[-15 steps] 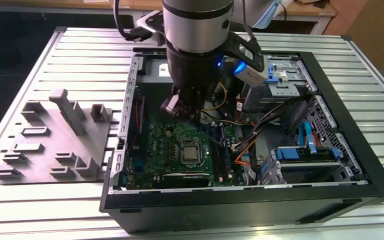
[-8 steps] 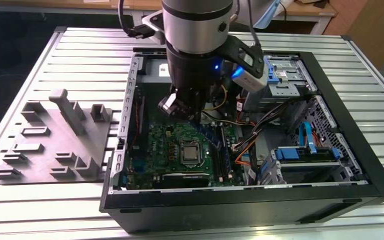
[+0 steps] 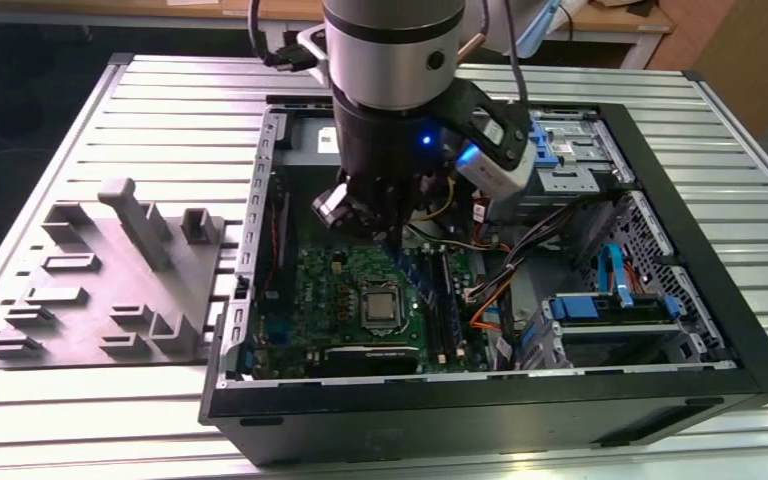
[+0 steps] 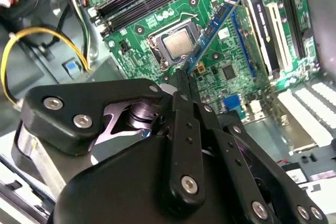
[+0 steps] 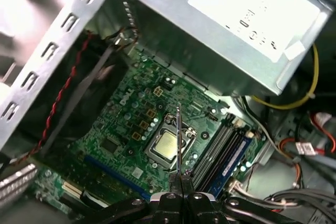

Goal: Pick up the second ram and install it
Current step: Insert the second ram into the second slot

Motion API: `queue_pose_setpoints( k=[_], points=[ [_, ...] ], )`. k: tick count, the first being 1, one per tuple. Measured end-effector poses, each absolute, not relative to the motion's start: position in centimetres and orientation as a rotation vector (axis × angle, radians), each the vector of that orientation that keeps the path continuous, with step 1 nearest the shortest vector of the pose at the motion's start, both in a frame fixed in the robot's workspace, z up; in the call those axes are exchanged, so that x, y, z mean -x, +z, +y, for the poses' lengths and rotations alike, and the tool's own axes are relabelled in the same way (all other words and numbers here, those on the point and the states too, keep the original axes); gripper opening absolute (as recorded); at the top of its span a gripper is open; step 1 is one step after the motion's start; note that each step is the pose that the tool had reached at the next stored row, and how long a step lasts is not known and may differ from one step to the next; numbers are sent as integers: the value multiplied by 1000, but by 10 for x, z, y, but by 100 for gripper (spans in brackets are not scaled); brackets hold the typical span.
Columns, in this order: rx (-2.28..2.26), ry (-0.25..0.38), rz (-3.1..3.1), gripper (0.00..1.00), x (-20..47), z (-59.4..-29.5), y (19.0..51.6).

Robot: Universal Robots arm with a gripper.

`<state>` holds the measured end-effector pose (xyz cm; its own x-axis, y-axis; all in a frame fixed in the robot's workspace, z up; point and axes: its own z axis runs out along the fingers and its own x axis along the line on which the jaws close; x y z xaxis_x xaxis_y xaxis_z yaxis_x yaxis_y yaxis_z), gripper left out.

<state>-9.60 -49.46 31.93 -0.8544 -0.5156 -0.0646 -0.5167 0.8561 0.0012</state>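
Observation:
My gripper [image 4: 185, 77] hangs inside the open computer case [image 3: 704, 300], above the green motherboard [image 3: 311, 285]. It is shut on the second ram [image 4: 215, 27], a thin blue-edged stick that reaches out past the fingertips over the board. In the first wrist view the ram [image 5: 179, 140] shows edge-on as a thin line over the CPU socket [image 5: 167, 146], rising from the gripper [image 5: 180, 178]. The memory slots [image 5: 226, 150] lie just beside the socket. In the exterior view the gripper [image 3: 381, 235] sits under the arm's wrist, with the stick [image 3: 424, 285] slanting below it.
A grey plastic tray [image 3: 104, 290] with upright blocks stands on the slatted table at the exterior view's left. Inside the case are a metal power supply box [image 5: 236, 30], yellow and orange cables [image 4: 31, 40], and a drive cage [image 3: 611, 310] with blue tabs.

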Motion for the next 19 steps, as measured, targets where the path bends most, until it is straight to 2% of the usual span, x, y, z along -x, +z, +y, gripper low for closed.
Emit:
queue_pose_setpoints(
  k=[19],
  points=[
    [303, 12, 3062, 11, 96, -495, 315]
  ],
)
